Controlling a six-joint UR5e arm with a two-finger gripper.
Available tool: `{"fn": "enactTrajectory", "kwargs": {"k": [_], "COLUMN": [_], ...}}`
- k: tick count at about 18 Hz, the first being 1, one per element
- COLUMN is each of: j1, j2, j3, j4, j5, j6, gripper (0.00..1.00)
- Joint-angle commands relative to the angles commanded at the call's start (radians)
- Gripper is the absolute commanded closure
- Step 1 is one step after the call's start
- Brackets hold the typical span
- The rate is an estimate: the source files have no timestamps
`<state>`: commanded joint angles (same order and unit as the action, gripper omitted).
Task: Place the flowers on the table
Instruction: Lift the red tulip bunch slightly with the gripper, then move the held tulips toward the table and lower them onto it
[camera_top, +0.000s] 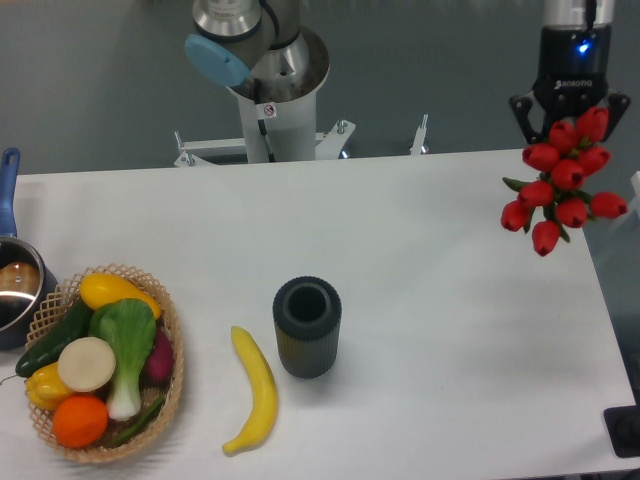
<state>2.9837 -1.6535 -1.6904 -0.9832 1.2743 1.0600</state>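
The flowers (563, 180) are a bunch of red tulip buds, held in the air above the right end of the white table (430, 250). The buds point toward the camera and hide the stems. My gripper (568, 118) comes down from the top right, with its black fingers on either side of the bunch just behind the buds. It looks shut on the flowers, though the buds cover the contact itself.
A dark ribbed cylinder vase (307, 327) stands in the table's middle front, with a banana (254, 390) to its left. A wicker basket (170, 390) of vegetables and fruit sits front left, a pot (15, 285) at the left edge. The arm's base (270, 80) is behind the table.
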Motion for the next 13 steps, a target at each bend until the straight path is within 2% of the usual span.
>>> {"fn": "enactTrajectory", "kwargs": {"k": [3,6,8,13], "j1": [-0.034,-0.086,-0.142,-0.176], "j2": [-0.015,-0.057,-0.104,-0.182], "j3": [-0.009,-0.006,-0.002,0.002], "j4": [-0.003,-0.006,-0.005,0.004], "j5": [0.094,0.158,0.186,0.201], "j6": [0.006,0.006,0.006,0.006], "gripper": [0.62,0.62,0.62,0.62]}}
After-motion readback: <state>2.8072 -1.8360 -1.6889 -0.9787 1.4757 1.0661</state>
